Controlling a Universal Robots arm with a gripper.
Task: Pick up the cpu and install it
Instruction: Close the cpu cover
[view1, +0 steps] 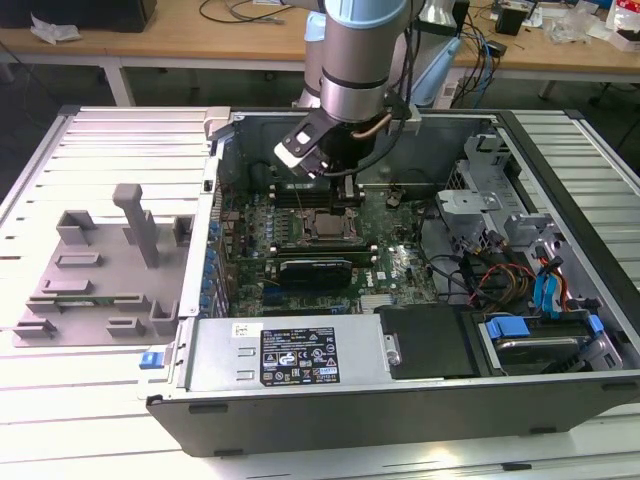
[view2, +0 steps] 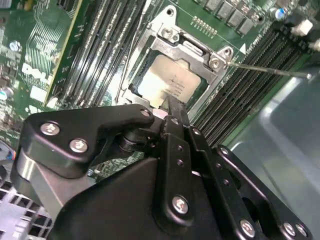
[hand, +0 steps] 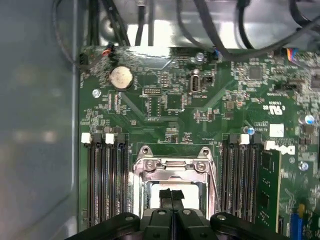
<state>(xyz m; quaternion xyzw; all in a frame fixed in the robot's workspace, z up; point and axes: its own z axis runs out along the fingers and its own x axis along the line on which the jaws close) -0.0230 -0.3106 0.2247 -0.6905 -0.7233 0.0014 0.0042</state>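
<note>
Jaws pinched together over the cpu in its socket frame.

The black, bolted gripper (view2: 172, 102) has its jaws drawn to a thin seam, holding nothing, with the tips at the cpu (view2: 172, 77); whether they touch it I cannot tell. The cpu, a flat square with a shiny silver-grey top, lies level inside the socket frame (view2: 192, 47) of bright stamped metal. Dark ribbed memory slots (hand: 105, 175) flank the frame on both sides. Beyond the frame spreads the green motherboard (hand: 165, 107) with a round silver coin cell (hand: 120, 76), then the grey sheet-metal case wall (hand: 35, 125).
</note>
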